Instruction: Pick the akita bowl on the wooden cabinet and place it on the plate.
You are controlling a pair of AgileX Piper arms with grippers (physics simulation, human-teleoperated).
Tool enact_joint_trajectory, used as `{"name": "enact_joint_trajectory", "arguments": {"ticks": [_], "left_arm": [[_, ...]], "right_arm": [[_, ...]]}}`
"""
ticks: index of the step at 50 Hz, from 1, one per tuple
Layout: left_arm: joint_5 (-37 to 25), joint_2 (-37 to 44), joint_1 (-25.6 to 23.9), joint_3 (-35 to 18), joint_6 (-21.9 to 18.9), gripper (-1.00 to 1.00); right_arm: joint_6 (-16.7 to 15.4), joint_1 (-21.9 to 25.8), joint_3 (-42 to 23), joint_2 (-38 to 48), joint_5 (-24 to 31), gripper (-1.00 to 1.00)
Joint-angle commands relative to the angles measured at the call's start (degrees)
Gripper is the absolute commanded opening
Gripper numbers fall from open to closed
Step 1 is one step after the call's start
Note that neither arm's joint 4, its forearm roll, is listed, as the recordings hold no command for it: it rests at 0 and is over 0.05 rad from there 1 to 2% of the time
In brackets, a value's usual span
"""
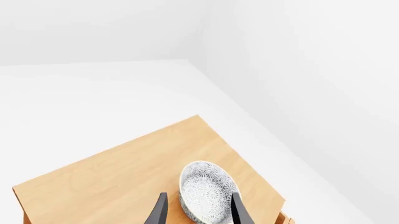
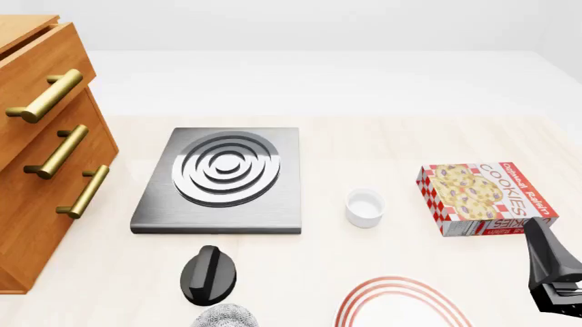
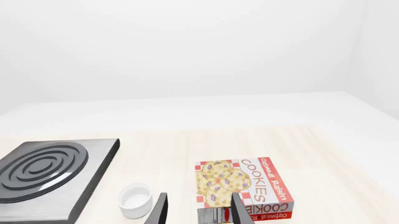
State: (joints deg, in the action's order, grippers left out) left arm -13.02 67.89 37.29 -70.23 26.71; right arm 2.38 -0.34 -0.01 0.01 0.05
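Observation:
In the left wrist view the akita bowl (image 1: 208, 190), white with a fine grey pattern, sits on the flat top of the wooden cabinet (image 1: 118, 172) near its corner. My left gripper (image 1: 199, 213) hovers over it, open, with the bowl between the two dark fingers and one finger (image 1: 240, 211) crossing its rim. The front view shows the cabinet (image 2: 41, 170) at the left with brass handles, but neither its top nor the left gripper. The plate (image 2: 400, 303), white with red rings, lies at the near edge. My right gripper (image 2: 542, 237) stands open and empty to its right.
A grey stove plate (image 2: 223, 180) with silver rings lies mid-table, with a black knob (image 2: 208, 274) in front of it. A small white cup (image 2: 364, 206) and a cookies box (image 2: 484, 197) sit to the right. A second speckled bowl (image 2: 223, 317) peeks in at the near edge.

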Motion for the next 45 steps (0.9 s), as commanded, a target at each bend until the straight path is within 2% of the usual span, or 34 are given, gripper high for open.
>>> {"name": "enact_joint_trajectory", "arguments": {"ticks": [1, 45], "left_arm": [[-1.52, 2.54, -0.91, -2.03, 1.24, 1.00], [-1.32, 6.78, -0.99, -2.04, 3.66, 1.00]], "right_arm": [[0.04, -0.01, 0.00, 0.00, 0.02, 1.00], [0.00, 0.00, 0.00, 0.00, 0.00, 1.00]]}}
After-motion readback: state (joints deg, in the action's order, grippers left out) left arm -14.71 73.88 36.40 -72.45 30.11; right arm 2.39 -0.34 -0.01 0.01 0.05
